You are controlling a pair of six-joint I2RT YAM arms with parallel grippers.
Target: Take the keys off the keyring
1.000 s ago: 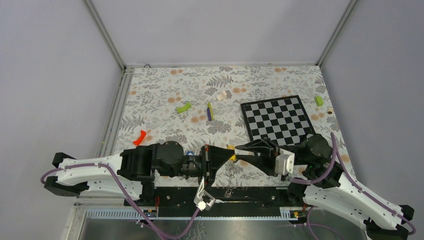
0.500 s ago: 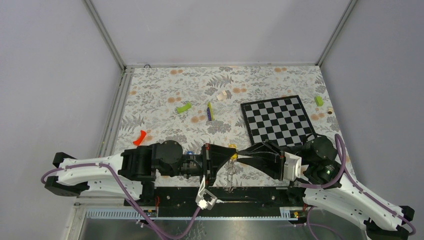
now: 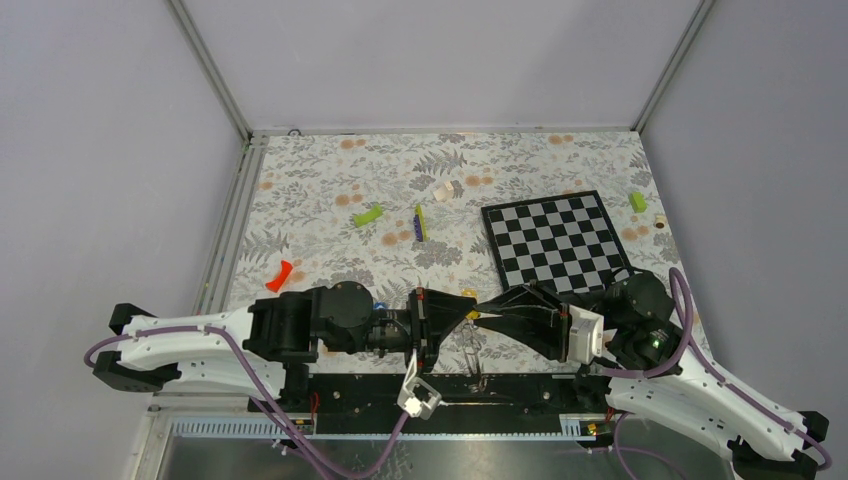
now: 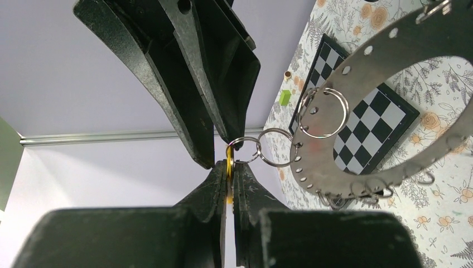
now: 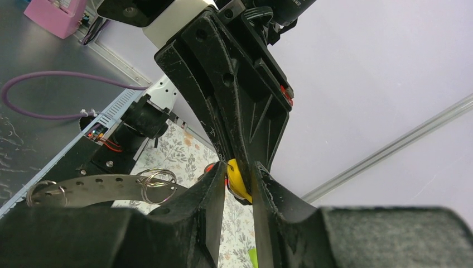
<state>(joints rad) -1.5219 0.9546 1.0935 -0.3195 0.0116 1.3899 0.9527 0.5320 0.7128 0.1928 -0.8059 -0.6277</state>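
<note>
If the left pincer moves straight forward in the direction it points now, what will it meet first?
Most likely the right pincer: its black fingers stand tip to tip with the left pincer, which is closed on the small yellow plastic key tag.

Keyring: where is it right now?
Top view: the keyring hangs at bottom centre, below where the left pincer and right pincer meet on a yellow key.

The desk (image 3: 320, 180) wears a cloth of grey leaves and orange flowers. A chessboard (image 3: 555, 240) lies flat on it. Left of the board sit a thin yellow-green and purple stick (image 3: 420, 222), then a green block (image 3: 368, 215), and farthest left a red piece (image 3: 280, 275). Just right of the board lies a second green block (image 3: 638, 201).
</note>
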